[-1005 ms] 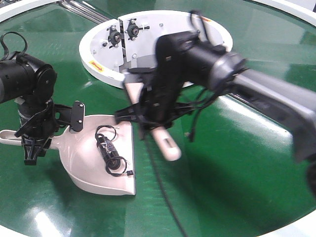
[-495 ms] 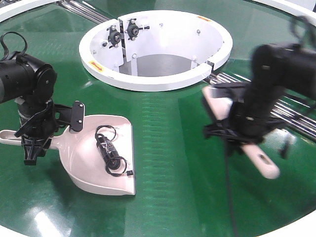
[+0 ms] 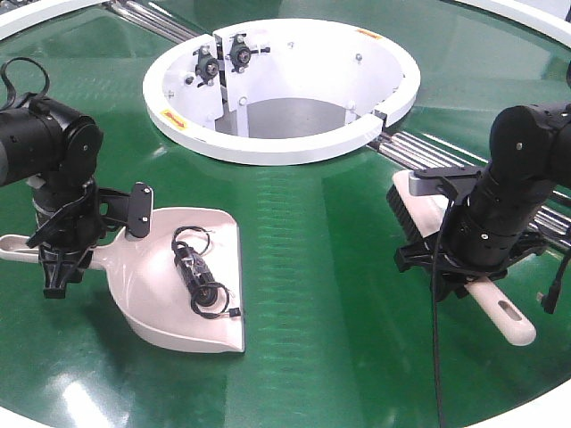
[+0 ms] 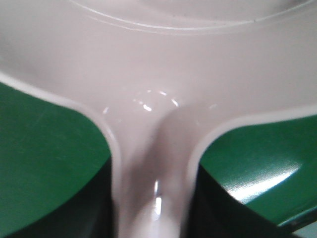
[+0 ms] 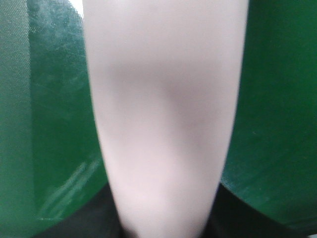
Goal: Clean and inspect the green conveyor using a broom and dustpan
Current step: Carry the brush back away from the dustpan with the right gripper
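Observation:
The pale pink dustpan (image 3: 156,299) lies flat on the green conveyor (image 3: 321,294) at the left, with a tangle of black debris (image 3: 198,278) in it. My left gripper (image 3: 64,257) is shut on the dustpan's handle (image 4: 151,193), which runs between its dark fingers (image 4: 96,213). On the right, the broom (image 3: 505,318) rests low over the belt, black bristles down, head toward the chrome rails (image 3: 415,145). My right gripper (image 3: 464,267) is shut on the broom's handle (image 5: 163,109), which fills the right wrist view.
A white ring hub (image 3: 178,120) with an open centre sits at the back middle of the belt. Chrome rails run from it toward the right, just behind the broom head. The white outer rim (image 3: 535,412) borders the belt at the front right.
My right arm has swung the broom from beside the dustpan's lip across to the right side of the belt. The left arm and the dustpan have not moved.

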You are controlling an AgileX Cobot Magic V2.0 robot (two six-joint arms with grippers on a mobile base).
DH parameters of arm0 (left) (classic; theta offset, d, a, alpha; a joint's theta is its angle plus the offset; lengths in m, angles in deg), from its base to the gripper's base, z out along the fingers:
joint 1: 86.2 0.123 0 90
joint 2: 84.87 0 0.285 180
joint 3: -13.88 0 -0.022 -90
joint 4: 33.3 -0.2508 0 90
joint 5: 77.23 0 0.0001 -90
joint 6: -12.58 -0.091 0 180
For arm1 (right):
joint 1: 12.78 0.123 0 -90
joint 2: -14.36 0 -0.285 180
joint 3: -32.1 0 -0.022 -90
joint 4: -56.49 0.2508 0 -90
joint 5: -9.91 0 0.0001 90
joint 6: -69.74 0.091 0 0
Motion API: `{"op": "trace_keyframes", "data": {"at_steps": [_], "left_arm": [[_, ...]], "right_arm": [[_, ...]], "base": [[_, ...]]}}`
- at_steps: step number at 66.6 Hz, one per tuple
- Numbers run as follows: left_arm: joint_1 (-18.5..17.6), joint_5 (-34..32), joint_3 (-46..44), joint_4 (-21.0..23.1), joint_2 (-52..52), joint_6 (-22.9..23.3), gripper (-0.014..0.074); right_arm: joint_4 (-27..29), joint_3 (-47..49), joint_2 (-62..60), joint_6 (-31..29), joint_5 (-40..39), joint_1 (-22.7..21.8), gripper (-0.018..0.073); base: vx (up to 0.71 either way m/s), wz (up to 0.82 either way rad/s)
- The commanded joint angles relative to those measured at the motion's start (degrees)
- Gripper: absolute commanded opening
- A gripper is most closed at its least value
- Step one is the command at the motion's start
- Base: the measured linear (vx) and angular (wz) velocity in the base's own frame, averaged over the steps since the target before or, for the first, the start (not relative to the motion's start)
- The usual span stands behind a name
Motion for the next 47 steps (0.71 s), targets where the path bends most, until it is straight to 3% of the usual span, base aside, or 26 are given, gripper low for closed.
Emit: {"op": "trace_keyframes", "data": {"at_steps": [1,47], "left_arm": [[-0.3,2.0,-1.5,-0.6,2.7,0.4,-0.0006],[-0.3,0.2,-1.5,0.5,2.7,0.4,-0.0006]], "right_arm": [[-0.2,1.3,-2.5,-2.2,-0.6,-0.4,-0.0001],[0.8,1.3,-2.5,-5.6,-1.4,-0.4,-0.0001]], "base": [[0.00,0.00],[0.00,0.00]]}}
